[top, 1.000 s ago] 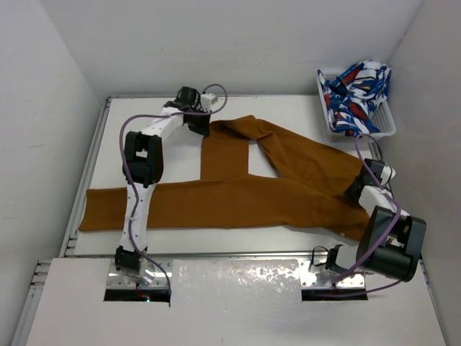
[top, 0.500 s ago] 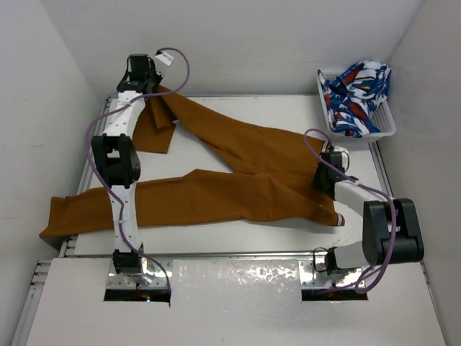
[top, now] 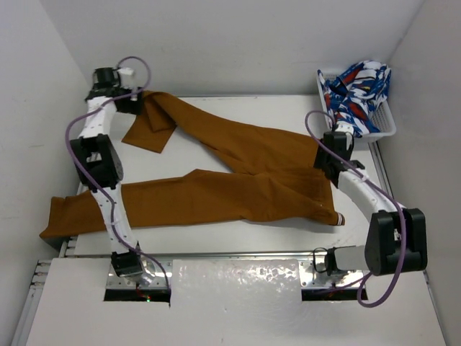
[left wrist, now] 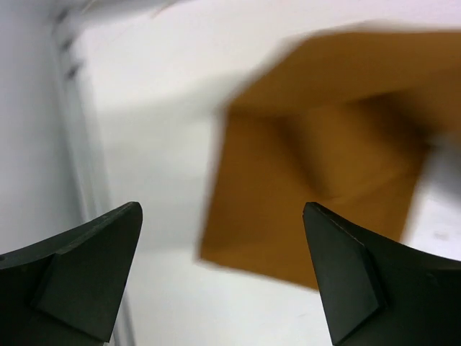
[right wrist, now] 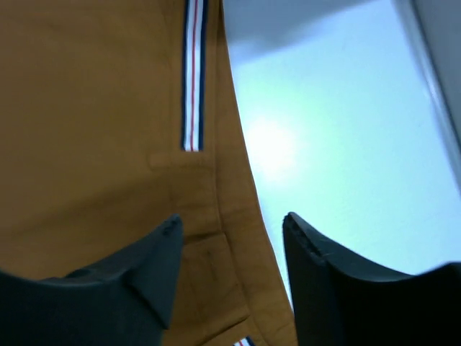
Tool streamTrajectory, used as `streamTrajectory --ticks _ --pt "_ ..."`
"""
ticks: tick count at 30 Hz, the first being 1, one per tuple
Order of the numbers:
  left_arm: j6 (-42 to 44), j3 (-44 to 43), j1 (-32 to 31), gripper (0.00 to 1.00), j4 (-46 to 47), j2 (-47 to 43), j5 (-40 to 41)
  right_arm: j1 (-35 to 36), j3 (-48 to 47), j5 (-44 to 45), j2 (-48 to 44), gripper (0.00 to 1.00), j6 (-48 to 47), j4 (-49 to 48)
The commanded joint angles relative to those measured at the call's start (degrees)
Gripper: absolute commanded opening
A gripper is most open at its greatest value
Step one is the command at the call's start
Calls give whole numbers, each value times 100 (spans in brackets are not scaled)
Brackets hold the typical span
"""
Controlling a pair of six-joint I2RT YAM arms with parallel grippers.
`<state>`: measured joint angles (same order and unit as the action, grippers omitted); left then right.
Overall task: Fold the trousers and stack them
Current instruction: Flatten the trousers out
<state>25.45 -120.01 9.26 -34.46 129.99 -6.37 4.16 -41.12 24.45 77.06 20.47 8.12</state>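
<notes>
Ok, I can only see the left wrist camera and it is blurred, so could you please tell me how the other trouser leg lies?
Observer: The near leg lies flat along the front of the table, its cuff past the left edge.
Operator: Thank you, and where is the right gripper?
Observer: The right gripper is open over the waistband, at the right side.
Operator: Is anything else there?
Observer: A white basket of patterned clothes sits at the far right corner.
</notes>
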Motion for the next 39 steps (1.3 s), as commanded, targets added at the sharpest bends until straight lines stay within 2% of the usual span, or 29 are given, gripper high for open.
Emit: streamTrajectory --ticks 1,4,6,9,12,16,19,23,28,32,36,39 --pt "-1278 -50 761 92 9 -343 -215 -56 -615 201 46 57 122 670" --pt "-1157 590 815 93 1 -544 -32 -432 -494 -253 -84 67 869 1068" --pt "-1026 775 832 93 0 -685 83 -880 -327 -535 -260 69 1630 1252" --pt "-832 908 876 93 -201 -958 267 -1409 -221 -599 -611 71 2336 2329" --pt "-543 926 885 93 -666 -1186 504 -1480 -343 -651 -823 74 2584 3104" --pt "-243 1250 894 92 -1554 -1415 882 -1480 -388 -1159 -1052 75 3234 3898" --pt "-102 2214 902 89 -1871 -1713 1067 -1480 -20 -1721 -1219 75 3814 4075" --pt "-198 3287 999 88 -1696 -2170 1208 -1471 526 -2206 -1307 79 4473 3926" --pt "-269 3844 1069 88 -1643 -2505 1401 -1471 501 -2269 -1176 80 4501 4013" --pt "-155 3862 1201 88 -1696 -2654 1569 -1471 194 -2155 -948 80 4011 4433" --pt "-119 3756 1280 88 -1714 -2769 1674 -1471 -1264 -1069 -684 81 3123 5295" --pt "-260 4019 1280 88 -1556 -2865 1587 -1471 -1618 -1020 -796 81 3059 5858"
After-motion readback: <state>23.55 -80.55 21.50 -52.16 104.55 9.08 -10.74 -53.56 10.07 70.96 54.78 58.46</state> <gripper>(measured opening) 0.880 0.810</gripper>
